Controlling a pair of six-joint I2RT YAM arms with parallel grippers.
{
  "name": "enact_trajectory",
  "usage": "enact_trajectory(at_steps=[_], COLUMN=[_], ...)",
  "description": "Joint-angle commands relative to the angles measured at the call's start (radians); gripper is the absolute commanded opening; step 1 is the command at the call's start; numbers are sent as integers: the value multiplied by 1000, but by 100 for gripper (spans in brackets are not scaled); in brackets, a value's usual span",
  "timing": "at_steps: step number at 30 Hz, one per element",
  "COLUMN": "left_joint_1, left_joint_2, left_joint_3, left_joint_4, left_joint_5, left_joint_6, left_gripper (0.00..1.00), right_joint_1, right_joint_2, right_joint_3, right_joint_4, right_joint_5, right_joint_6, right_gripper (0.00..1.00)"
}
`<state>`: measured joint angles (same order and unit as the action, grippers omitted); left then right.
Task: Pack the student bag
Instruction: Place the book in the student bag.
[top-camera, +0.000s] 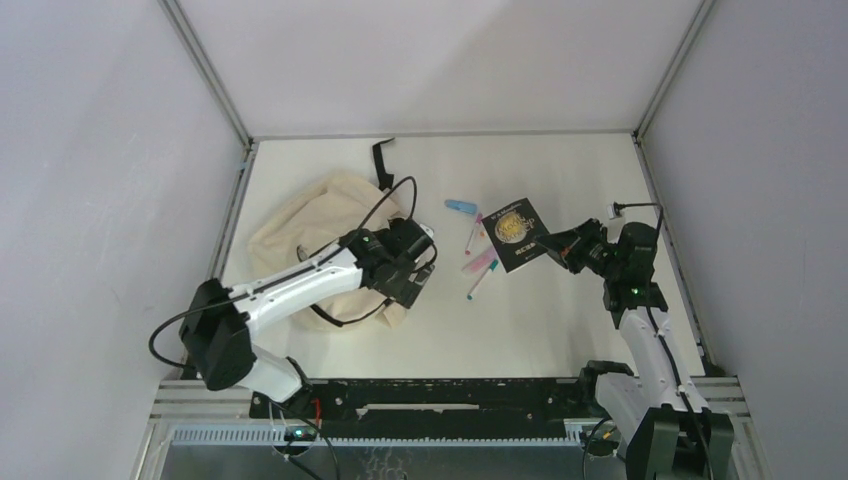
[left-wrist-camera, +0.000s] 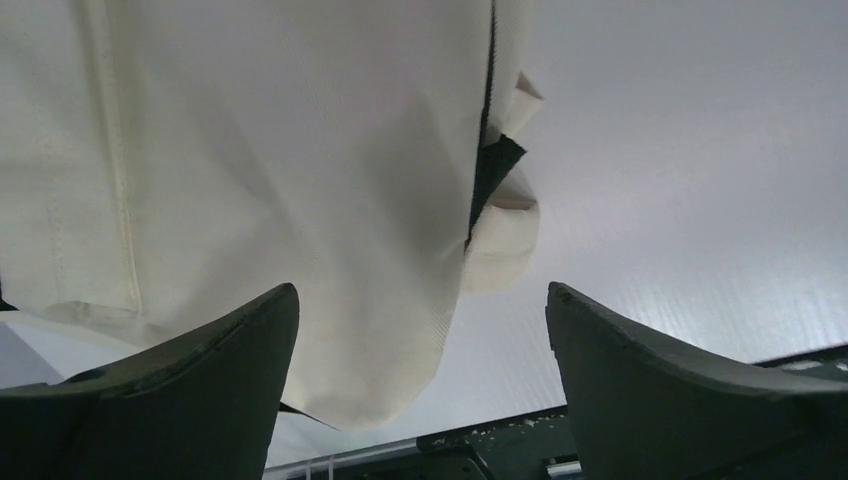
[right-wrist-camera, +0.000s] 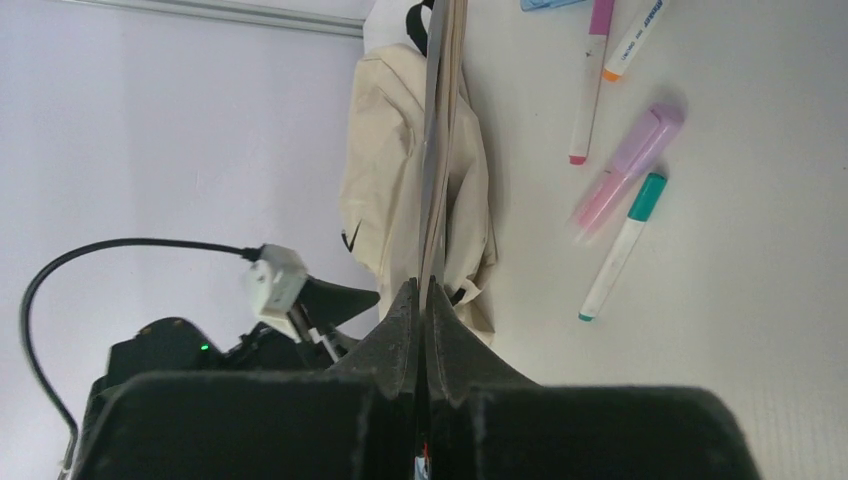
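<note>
My right pincer is clenched on one edge of the book, with its far end pointing at the bag, I think so it can slide in flat. The bag lies floppy on the left side of the desk. My left pincer hangs wide open right by its cloth, gripping nothing, most likely so it can grab the edge and hold the mouth open. The pens lie on the desk between bag and book, not packed yet.
</note>
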<state>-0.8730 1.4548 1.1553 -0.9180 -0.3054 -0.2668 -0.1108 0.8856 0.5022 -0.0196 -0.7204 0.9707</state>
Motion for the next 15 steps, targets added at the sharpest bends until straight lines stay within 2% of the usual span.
enact_trajectory(at_steps=[1, 6, 8, 9, 12, 15], left_joint_1=[-7, -8, -8, -7, -7, 17], left_joint_2=[42, 81, 82, 75, 26, -47], left_joint_3=[-45, -49, -37, -25, 36, 113], left_joint_4=[32, 11, -15, -30, -80, -111], left_joint_5=[-101, -220, -261, -282, -300, -267], left_joint_6=[-46, -71, -79, -82, -75, -56], left_gripper=[92, 66, 51, 39, 17, 4], right_joint_1=[3, 5, 6, 6, 18, 65], right_joint_2=[-37, -38, -40, -44, -44, -32], right_joint_3=[41, 41, 41, 41, 41, 41], right_joint_4=[24, 24, 23, 24, 24, 49], right_joint_5=[-9, -10, -10, -8, -8, -7], right_joint_6=[-20, -11, -9, -10, -15, -11], right_gripper=[0, 0, 0, 0, 0, 0])
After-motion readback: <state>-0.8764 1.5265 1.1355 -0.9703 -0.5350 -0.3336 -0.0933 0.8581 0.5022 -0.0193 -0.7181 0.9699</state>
